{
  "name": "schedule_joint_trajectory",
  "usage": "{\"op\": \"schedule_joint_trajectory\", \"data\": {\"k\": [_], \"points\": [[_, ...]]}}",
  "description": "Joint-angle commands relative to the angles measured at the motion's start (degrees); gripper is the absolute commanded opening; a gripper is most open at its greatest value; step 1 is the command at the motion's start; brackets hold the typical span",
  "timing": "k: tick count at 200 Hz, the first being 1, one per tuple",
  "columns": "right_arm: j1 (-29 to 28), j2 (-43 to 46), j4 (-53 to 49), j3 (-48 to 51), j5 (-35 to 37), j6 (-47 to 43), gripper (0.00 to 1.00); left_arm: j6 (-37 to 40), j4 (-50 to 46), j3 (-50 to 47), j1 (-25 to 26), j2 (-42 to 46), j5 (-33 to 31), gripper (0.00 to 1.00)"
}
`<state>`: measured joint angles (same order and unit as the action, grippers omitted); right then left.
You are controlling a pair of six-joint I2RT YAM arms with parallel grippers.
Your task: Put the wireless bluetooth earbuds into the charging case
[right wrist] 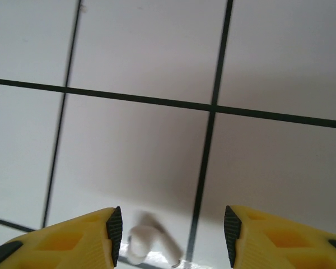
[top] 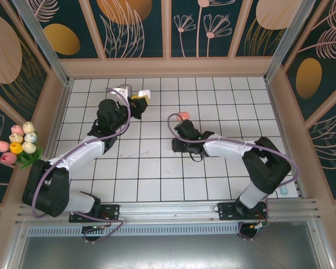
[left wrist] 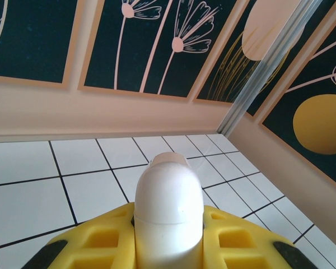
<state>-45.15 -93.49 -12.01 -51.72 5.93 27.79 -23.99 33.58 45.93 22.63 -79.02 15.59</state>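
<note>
White glossy tiles (right wrist: 140,45), dark grout; floral wall panels behind. My right gripper (right wrist: 171,232): yellow ribbed fingers parted, straddling white earbud (right wrist: 147,242) lying on tile, off-centre, close to one black pad, apart from other. Earbud small, smooth, rounded; blurred, long axis unclear. Right arm nearer. My left gripper (left wrist: 168,249) clamped on case (left wrist: 168,196): white, smooth, domed, apparently held clear of tiles.

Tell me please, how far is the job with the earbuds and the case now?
Done: no earbud visibly seated yet. In hand: the left end effector is shut on the white case, held above the tiles; the right end effector stands open over a white earbud lying on a tile. Left: grasp it, insert it.
</note>
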Motion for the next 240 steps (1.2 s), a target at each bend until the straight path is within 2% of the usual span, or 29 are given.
{"op": "schedule_joint_trajectory", "data": {"k": [1, 124, 141, 172, 196, 240], "points": [[-0.2, -2.2, 0.0, -0.6, -1.9, -1.5, 0.54, 1.1, 0.9, -0.2, 0.4, 1.6, -0.7, 0.00], [-7.8, -2.1, 1.9, 2.2, -6.7, 6.1, 0.52, 1.0, 1.3, 0.1, 0.4, 1.1, -0.6, 0.00], [-7.9, -0.5, 0.6, 1.8, -5.4, 6.7, 0.52, 1.1, 1.2, 0.0, 0.4, 1.3, -0.6, 0.00], [-7.8, 0.7, -4.1, -0.9, 1.7, 6.1, 0.53, 1.4, 1.0, -0.3, 0.4, 1.6, -1.0, 0.00], [-7.9, -2.7, -10.8, -5.8, 6.1, 5.0, 0.53, 1.3, 0.9, -0.3, 0.4, 1.7, -1.3, 0.00], [-9.3, -9.7, -18.7, -13.5, 10.8, 11.4, 0.53, 1.4, 0.7, 0.1, 0.4, 1.8, -2.7, 0.00]]}}
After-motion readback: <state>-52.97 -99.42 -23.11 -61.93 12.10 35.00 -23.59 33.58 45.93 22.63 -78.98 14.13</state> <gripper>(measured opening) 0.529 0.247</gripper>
